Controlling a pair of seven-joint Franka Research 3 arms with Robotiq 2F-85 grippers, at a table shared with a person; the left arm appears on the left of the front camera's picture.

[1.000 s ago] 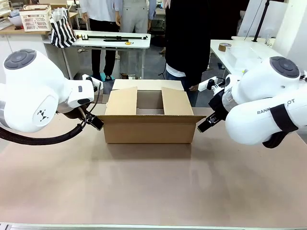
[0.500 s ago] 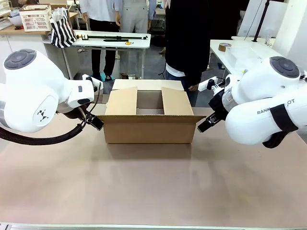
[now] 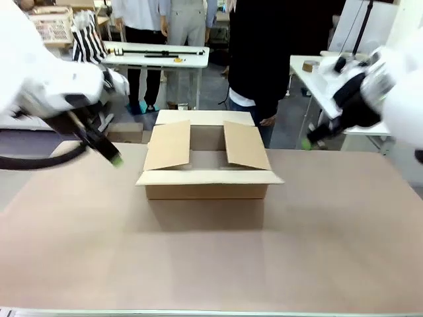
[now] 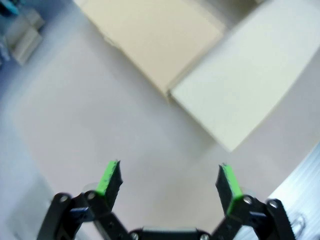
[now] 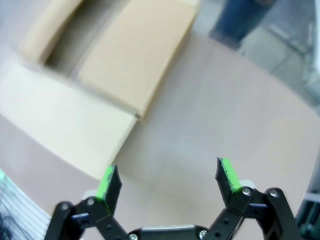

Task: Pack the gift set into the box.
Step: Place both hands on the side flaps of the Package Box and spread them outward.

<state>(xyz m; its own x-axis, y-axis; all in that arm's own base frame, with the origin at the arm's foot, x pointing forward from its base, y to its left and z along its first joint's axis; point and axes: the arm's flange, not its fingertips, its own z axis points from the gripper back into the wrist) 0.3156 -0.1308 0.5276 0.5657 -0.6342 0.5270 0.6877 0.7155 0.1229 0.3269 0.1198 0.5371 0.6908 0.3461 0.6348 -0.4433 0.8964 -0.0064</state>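
Our left arm comes in from the left, blurred, its gripper angled down toward the table, fingers spread wide and holding nothing. The box sits mid-table between our two grippers and apart from each. It is plain brown cardboard with its front flap folded outward. Our right gripper hangs higher, to the box's right, fingers likewise parted and empty.
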